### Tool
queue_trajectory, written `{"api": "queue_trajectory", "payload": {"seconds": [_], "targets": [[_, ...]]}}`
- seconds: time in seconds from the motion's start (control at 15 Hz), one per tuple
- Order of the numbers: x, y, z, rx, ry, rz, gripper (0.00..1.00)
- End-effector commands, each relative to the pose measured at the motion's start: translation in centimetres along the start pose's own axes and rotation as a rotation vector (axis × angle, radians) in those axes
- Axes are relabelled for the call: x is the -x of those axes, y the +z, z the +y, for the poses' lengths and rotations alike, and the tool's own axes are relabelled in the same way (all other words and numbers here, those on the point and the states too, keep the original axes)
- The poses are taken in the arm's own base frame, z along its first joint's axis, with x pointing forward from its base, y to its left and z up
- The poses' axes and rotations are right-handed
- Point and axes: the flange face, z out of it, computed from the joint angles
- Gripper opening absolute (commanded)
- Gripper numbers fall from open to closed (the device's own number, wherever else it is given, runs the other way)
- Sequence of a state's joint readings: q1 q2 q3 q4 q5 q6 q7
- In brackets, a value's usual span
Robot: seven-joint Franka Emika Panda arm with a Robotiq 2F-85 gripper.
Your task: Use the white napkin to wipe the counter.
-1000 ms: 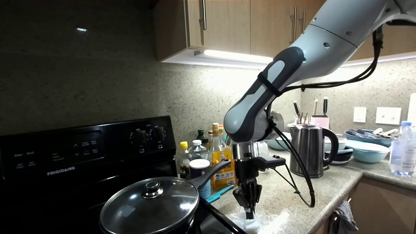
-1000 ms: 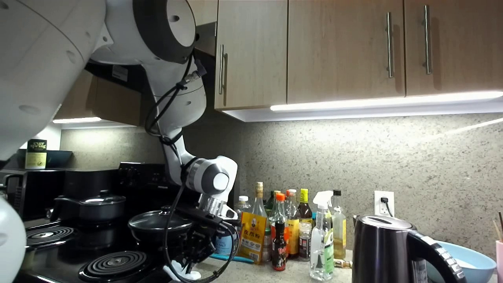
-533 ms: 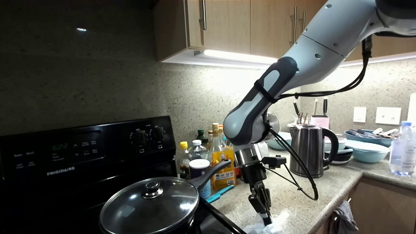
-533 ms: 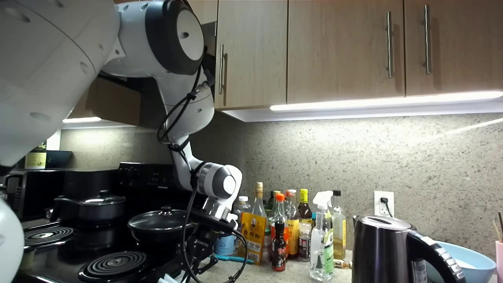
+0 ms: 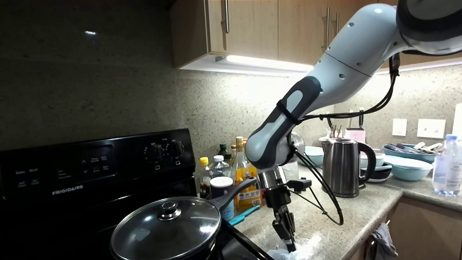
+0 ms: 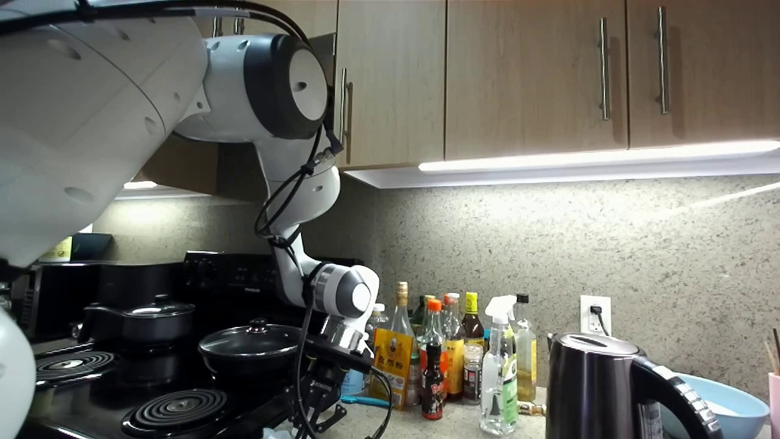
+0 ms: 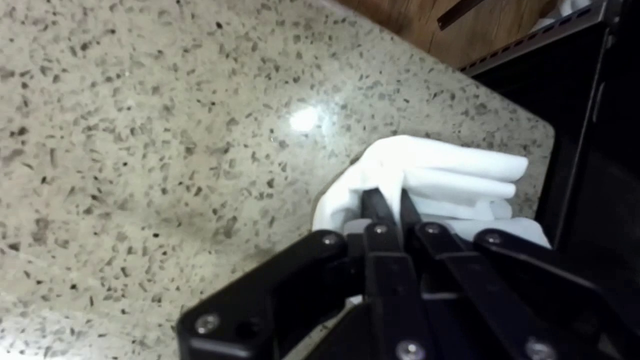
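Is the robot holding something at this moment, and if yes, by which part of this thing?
Yes: the white napkin, by a fold pinched between the jaws, with more of it showing on both sides.

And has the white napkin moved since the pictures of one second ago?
Yes. In an exterior view, the white napkin has shifted right and slightly down in the picture, away from the unmoved lidded frying pan.

I'm looking into a kitchen: stove [image 5: 97,162], lidded pan [image 5: 166,231], kettle [image 5: 339,169] on the counter [image 5: 355,213]. There, bottles [image 6: 433,387] beneath wall cabinets [image 6: 536,79]!
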State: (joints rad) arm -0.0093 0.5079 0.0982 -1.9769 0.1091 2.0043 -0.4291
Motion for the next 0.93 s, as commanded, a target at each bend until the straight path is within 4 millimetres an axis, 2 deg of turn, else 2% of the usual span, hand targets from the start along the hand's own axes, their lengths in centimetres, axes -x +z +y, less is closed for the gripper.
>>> {"api": "queue_trajectory", "payload": {"seconds": [0.0, 0.33, 0.53, 0.67, 0.87], "targets": [[3.7, 1.2, 2.4, 0.017, 0.139, 0.100, 0.06], [11.3, 5.4, 6.0, -0.107, 0.380, 0.164, 0.06], [14.8, 7.7, 8.2, -0.191, 0.541, 0.234, 0.06], [16.8, 8.4, 10.0, -0.207, 0.652, 0.292, 0.06], [20.4, 8.4, 12.9, -0.253, 0.798, 0.384, 0.06]]}}
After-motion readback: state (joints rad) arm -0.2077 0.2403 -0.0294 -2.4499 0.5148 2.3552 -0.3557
